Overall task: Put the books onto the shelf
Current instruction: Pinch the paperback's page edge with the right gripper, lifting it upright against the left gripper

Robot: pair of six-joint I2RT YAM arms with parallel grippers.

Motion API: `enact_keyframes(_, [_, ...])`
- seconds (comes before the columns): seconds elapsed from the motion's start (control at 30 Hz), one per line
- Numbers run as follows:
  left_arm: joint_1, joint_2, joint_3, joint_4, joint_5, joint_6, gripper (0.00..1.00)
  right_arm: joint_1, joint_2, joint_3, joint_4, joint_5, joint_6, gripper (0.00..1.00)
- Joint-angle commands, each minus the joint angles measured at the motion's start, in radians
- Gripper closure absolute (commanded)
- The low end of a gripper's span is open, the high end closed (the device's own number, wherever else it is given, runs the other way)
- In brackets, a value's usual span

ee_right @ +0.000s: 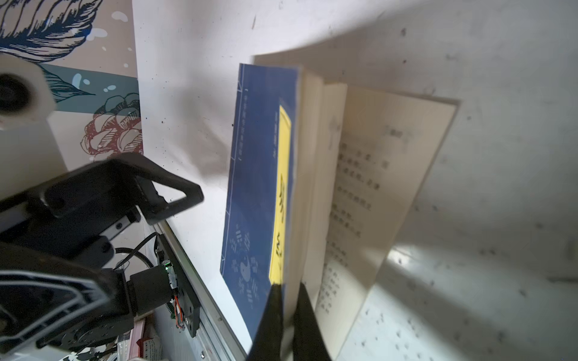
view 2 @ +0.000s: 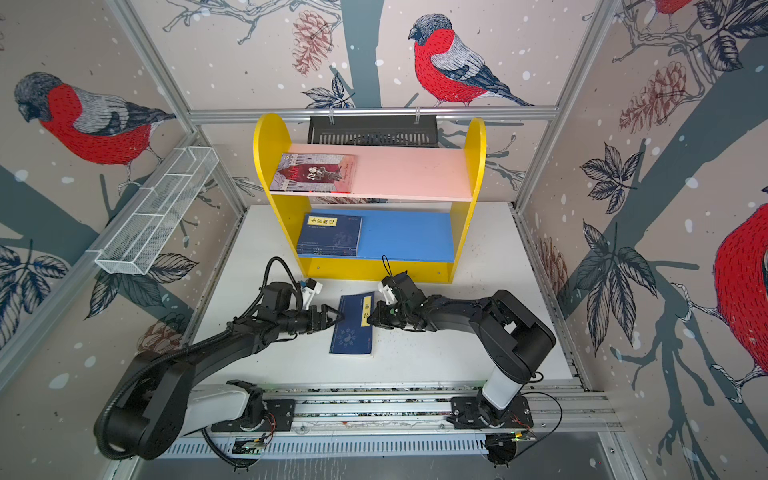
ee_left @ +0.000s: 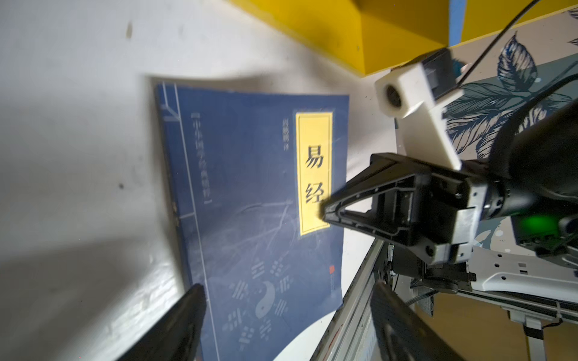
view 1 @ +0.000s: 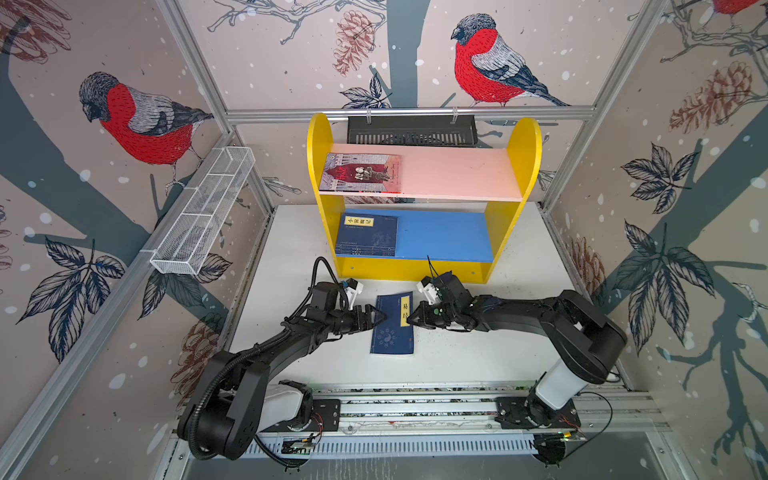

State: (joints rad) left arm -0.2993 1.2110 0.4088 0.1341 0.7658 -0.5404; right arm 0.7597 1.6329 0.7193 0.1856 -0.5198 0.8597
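A navy book with a yellow title label (view 1: pixel 392 332) (view 2: pixel 352 332) lies on the white table in front of the shelf (view 1: pixel 320 137). My right gripper (view 1: pixel 412 319) (ee_right: pixel 289 300) is shut on the book's (ee_right: pixel 256 187) right edge, pinching the cover and some pages; lower pages sag open beneath. My left gripper (view 1: pixel 380 316) (ee_left: pixel 291 315) stands open at the book's (ee_left: pixel 250 187) spine side, holding nothing. A grey-and-red book (view 1: pixel 361 173) lies on the pink upper board. A stack of navy books (view 1: pixel 368 235) lies on the blue lower board.
A white wire mesh basket (view 1: pixel 203 212) hangs on the left wall. A black slotted tray (view 1: pixel 411 131) hangs behind the shelf. The arms' mounting rail (view 1: pixel 415 407) runs along the table's front edge. Bare board shows on the right of both shelf tiers.
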Motion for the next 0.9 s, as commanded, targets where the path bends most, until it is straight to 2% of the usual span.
enact_keyframes(0.0, [0.011, -0.035, 0.008, -0.064, -0.016, 0.055, 0.16, -0.013, -0.041, -0.018, 0.059, -0.044, -0.010, 0.99])
enact_keyframes(0.43, [0.089, -0.069, -0.015, -0.043, 0.045, 0.032, 0.15, -0.030, -0.199, 0.008, -0.018, -0.138, -0.093, 0.99])
enact_keyframes(0.57, [0.097, -0.058, -0.050, 0.096, 0.172, -0.069, 0.16, -0.031, -0.230, 0.008, -0.003, -0.175, -0.093, 0.99])
enact_keyframes(0.73, [0.097, -0.056, -0.057, 0.118, 0.202, -0.093, 0.17, -0.032, -0.258, 0.006, 0.010, -0.191, -0.090, 1.00])
enact_keyframes(0.87, [0.095, -0.050, -0.088, 0.258, 0.289, -0.192, 0.20, -0.031, -0.259, -0.004, 0.056, -0.224, -0.072, 0.99])
